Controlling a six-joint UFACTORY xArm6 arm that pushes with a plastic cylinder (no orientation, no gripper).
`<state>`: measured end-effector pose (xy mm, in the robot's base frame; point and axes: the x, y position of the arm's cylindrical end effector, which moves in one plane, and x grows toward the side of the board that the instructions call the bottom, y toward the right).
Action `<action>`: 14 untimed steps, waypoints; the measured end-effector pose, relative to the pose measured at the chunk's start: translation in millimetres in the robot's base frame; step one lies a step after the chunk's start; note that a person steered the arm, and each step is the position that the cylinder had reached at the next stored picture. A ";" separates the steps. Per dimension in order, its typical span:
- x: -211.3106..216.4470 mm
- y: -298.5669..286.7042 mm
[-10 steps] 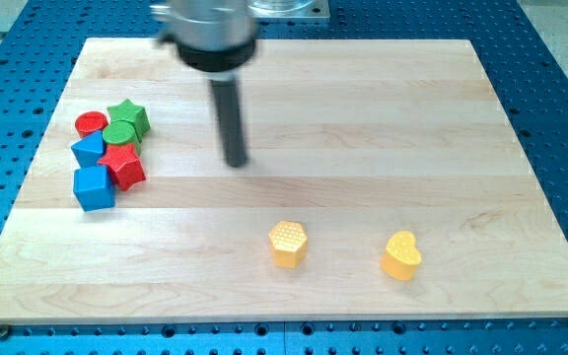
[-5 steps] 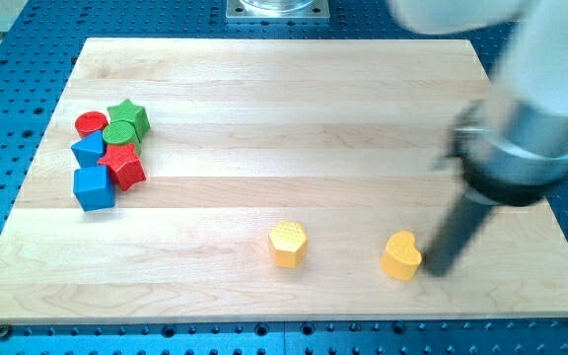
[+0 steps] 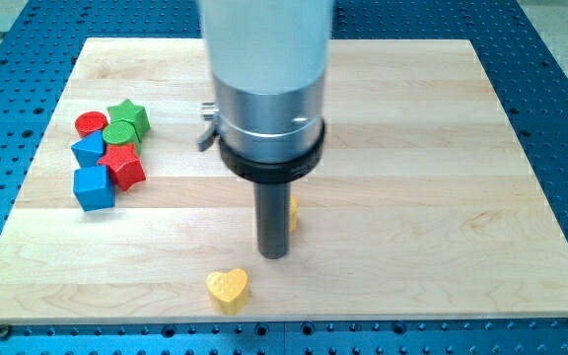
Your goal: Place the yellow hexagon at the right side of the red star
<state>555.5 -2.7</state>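
My tip [image 3: 273,253] rests on the wooden board [image 3: 412,148] near the view's bottom middle. The yellow hexagon [image 3: 292,213] is almost wholly hidden behind the rod; only a sliver shows at the rod's right side. The red star [image 3: 123,167] lies in a cluster at the view's left, far from the tip. A yellow heart [image 3: 228,289] lies just below and left of the tip, near the board's bottom edge.
The left cluster also holds a red cylinder [image 3: 91,123], a green star [image 3: 128,113], a green cylinder [image 3: 120,134], a blue block [image 3: 88,149] and a blue cube [image 3: 94,186]. The arm's wide body [image 3: 267,89] covers the board's middle.
The rod swept from the view's right to the bottom middle. The yellow heart slid left and down towards the bottom edge. The yellow hexagon is now hidden behind the rod.
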 end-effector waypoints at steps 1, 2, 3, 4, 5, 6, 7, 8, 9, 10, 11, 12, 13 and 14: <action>-15.4 4.9; -52.6 15.9; -61.3 -57.6; -83.5 -9.4; -78.3 67.7; -86.9 120.8; -96.8 103.3; -141.0 140.1; -153.2 79.0; -136.8 -26.7; -156.7 64.4; -111.4 5.3; -96.4 -62.1; -94.2 -98.0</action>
<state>461.3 -100.8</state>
